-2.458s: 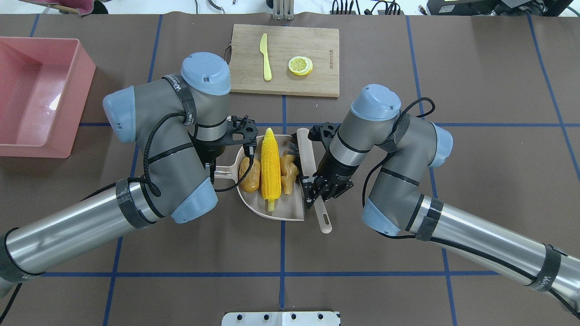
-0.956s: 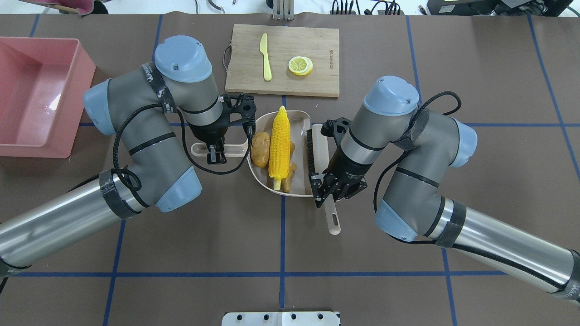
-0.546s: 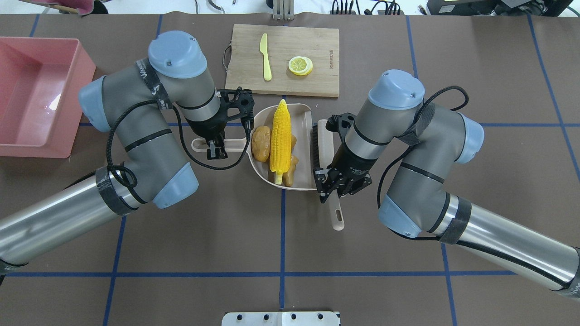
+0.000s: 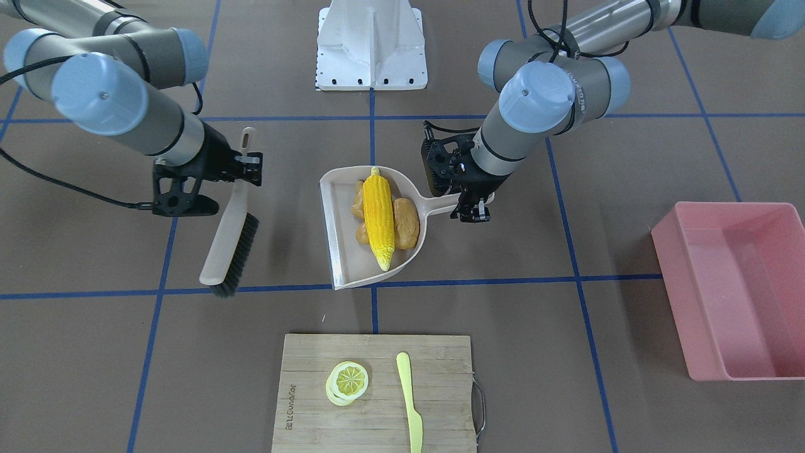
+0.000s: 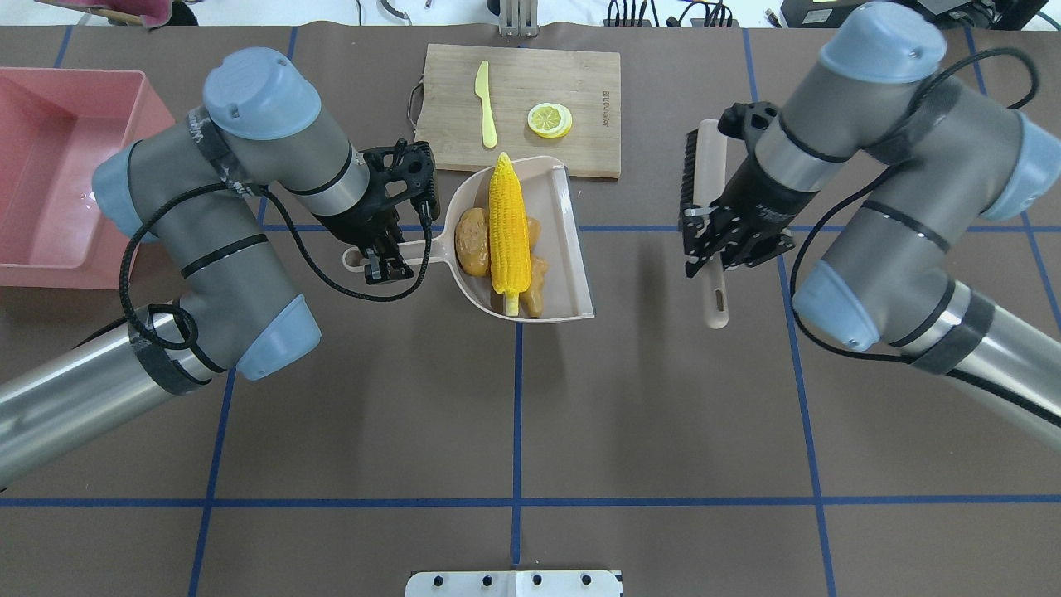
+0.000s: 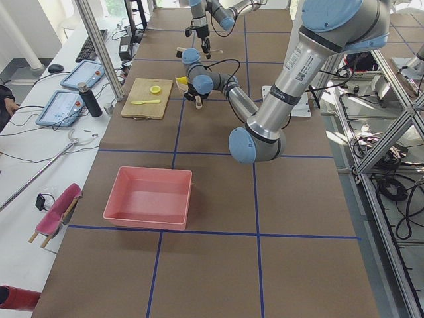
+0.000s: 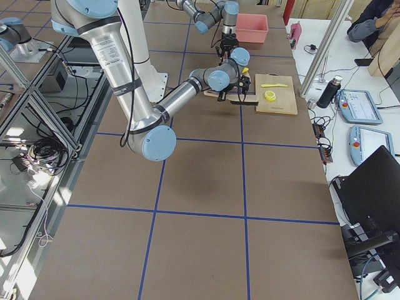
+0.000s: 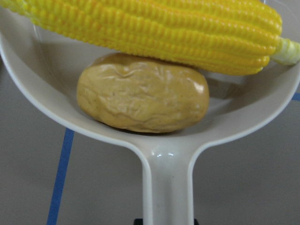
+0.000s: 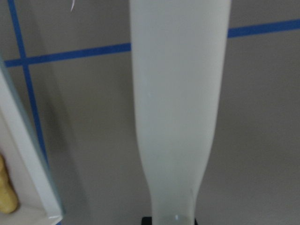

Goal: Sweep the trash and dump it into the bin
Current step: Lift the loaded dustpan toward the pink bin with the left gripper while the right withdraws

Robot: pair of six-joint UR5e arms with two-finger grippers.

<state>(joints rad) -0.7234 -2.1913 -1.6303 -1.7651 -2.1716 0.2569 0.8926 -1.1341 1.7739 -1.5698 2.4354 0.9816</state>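
Observation:
The yellow corn cob [image 5: 509,232], brown potato [image 5: 474,253] and tan ginger root [image 5: 535,278] lie together in a beige dustpan [image 5: 565,249]. My left gripper [image 5: 381,257] is shut on the dustpan's handle and holds the pan level, seemingly a little above the table. In the left wrist view the potato [image 8: 143,98] sits just beyond the handle, under the corn [image 8: 164,33]. My right gripper [image 5: 709,245] is shut on a beige brush [image 5: 706,166], held well to the right of the pan. The pink bin [image 5: 153,141] stands at the far left, with nothing in it.
A wooden cutting board [image 5: 522,108] lies just beyond the dustpan, carrying a pale yellow knife [image 5: 486,104] and lemon slices [image 5: 549,120]. A white base plate [image 5: 514,583] sits at the near edge. A person [image 7: 381,25] stands beyond the table in the exterior right view.
The right arm has swung the brush away from the dustpan, right and toward the far side. The left gripper has lifted and turned the loaded dustpan, carrying it slightly toward the cutting board.

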